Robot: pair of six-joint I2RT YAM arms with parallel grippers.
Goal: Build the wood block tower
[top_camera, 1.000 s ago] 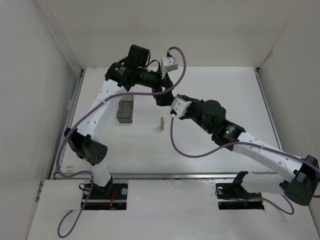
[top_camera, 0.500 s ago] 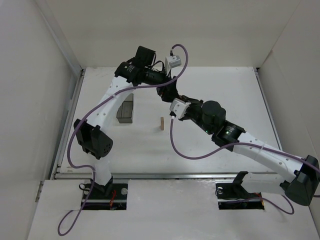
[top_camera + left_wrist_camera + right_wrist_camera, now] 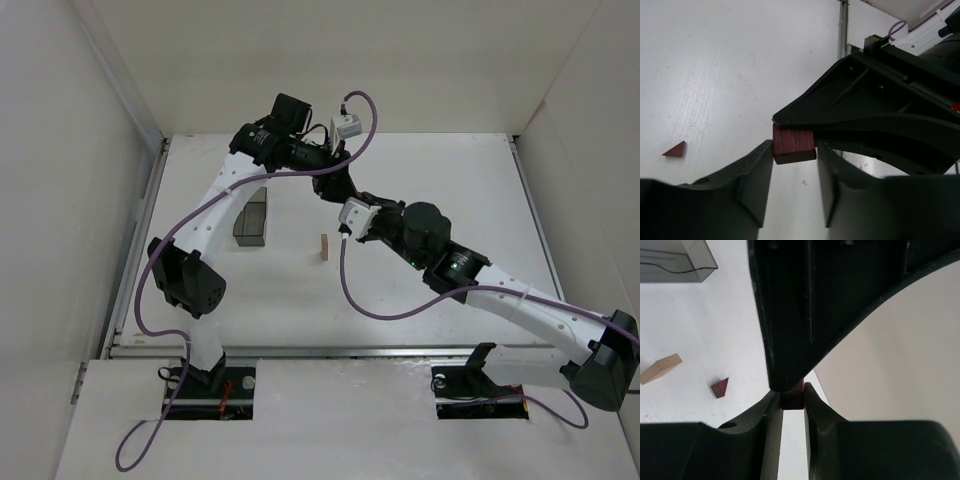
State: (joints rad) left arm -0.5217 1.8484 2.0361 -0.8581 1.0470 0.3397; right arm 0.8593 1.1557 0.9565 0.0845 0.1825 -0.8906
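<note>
My right gripper (image 3: 791,392) is shut on a small dark reddish-brown block (image 3: 792,400) above the table's middle. My left gripper (image 3: 794,150) comes in from the far side, its two fingers against the sides of the same block (image 3: 794,145) at their tips. In the top view the two grippers meet (image 3: 343,203) and the block is hidden there. The slim light tan piece (image 3: 324,247) stands upright on the table, in front and to the left of them, also in the right wrist view (image 3: 660,368). A small reddish-brown triangular piece (image 3: 675,149) lies on the table near it (image 3: 720,387).
A dark translucent rectangular bin (image 3: 251,222) stands left of the tan piece, under the left arm's reach. White walls close in the table (image 3: 450,170) on the left, back and right. Purple cables hang from both arms.
My left arm has moved only slightly beside the right gripper, and its jaws have narrowed from wide open onto the red block. The right gripper has stayed in place, holding the block.
</note>
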